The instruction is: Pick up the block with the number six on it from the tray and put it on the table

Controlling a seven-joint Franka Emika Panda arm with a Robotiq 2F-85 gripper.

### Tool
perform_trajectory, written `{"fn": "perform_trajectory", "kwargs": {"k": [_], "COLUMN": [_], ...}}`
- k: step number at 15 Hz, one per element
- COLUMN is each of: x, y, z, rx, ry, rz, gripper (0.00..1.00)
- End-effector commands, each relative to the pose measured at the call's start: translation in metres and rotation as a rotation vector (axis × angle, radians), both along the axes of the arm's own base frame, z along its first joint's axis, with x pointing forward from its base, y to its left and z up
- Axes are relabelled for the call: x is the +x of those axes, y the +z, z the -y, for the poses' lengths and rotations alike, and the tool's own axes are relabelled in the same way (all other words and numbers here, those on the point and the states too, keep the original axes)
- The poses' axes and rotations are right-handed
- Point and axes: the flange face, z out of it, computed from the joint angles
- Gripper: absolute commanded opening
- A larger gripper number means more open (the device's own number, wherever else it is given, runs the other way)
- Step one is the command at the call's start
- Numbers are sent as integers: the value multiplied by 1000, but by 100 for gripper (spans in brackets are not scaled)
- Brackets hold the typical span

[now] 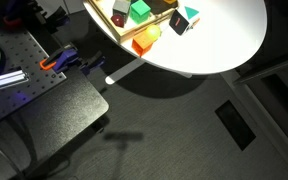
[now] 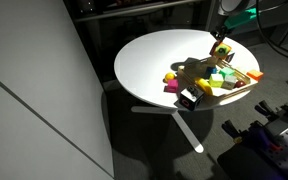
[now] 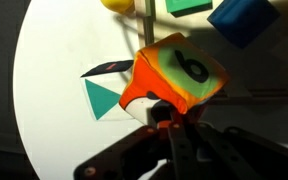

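Item: block with the number six (image 3: 176, 72), a small cube.
Colour: red-orange sides; the face turned to the wrist camera fades from yellow to green inside an orange border.
Marking: a black "6" on that face (clear in the wrist view, too small to read in the exterior views).
Attitude: tilted, one corner pointing down toward the fingers.
Holder: gripper (image 3: 170, 112), its two dark fingers closed on the lower part of the block.
Position: held in the air, off every surface; in the wrist view the white top of the table (image 3: 54, 100) shows behind it.
Exterior check: in an exterior view the gripper (image 2: 222, 42) hangs over the far side of the table (image 2: 154, 55) with an orange speck at its tip, above the end of the tray (image 2: 246, 78).
Tray: shallow, tan-orange wood, several coloured blocks in it.
Other pieces: a green cube (image 1: 141, 10) and a teal, black and white cube (image 1: 184, 20), both at rest.
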Motion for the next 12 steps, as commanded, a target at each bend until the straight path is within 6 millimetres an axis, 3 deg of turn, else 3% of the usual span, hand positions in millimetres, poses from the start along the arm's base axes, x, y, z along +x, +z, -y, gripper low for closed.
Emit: {"fn": "perform_trajectory", "kwargs": {"k": [1, 9, 10, 12], "x": [13, 37, 38, 39], "y": [21, 41, 42, 45], "z": [7, 12, 13, 13], "rx": [26, 33, 36, 41], "ry": [-66, -141, -149, -162], "rz": [38, 123, 128, 137], "gripper": [3, 4, 31, 38]}}
